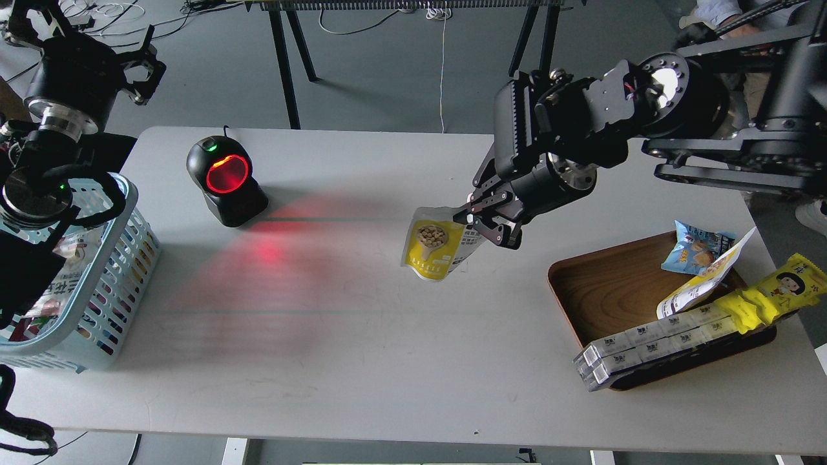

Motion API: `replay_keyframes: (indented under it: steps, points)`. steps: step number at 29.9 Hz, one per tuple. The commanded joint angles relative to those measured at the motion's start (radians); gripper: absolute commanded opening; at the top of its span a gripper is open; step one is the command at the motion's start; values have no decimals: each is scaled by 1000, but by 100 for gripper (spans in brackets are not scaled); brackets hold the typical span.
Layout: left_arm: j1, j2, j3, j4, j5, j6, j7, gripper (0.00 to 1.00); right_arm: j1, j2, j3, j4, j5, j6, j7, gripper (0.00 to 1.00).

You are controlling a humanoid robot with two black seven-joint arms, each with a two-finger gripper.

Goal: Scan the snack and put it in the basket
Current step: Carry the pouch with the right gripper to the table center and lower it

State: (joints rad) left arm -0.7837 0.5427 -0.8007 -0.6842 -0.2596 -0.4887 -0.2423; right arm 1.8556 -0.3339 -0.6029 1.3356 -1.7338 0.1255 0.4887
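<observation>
My biggest worry is the carry itself. My right claw (486,223) pinches the snack (438,249) by its upper right corner only, so the pouch hangs tilted above the table (387,361), about midway between the scanner (225,181) and the tray (620,290). A corner pinch on a soft pouch could slip or let it swing, and a drop here would leave it lying flat and harder to pick up.

Next is the scan. The bean picture faces up toward me, and I cannot tell where the barcode sits. If the printed side ends up turned away from the scanner's red window, the pass will likely read nothing.

Then the basket (123,194). It stands at the table's left edge, well apart from the pouch, and my left arm hangs over it. The left claw (139,71) is up near the picture's top; it is spread wide open. Reaching across with my right arm risks bumping that arm or the scanner.

The table is pale grey, smooth and lit red in front of the scanner. Beyond it is a grey floor with loose cables and the dark legs of another stand. The tray holds other packs, some overhanging its rim.
</observation>
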Motion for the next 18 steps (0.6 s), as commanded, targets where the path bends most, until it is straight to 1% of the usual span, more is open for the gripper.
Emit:
replay_keyframes:
  steps: [1,11,18]
  points:
    - [1,-1,0,2,0,0,0,100,-25,50,3,-48,5,-1,0,0]
    - [3,-1,0,5,0,0,0,100,-85,177,18,-137,17,-24,0,0]
    - [4,-1,0,5,0,0,0,100,-105,219,17,-193,17,-24,0,0]
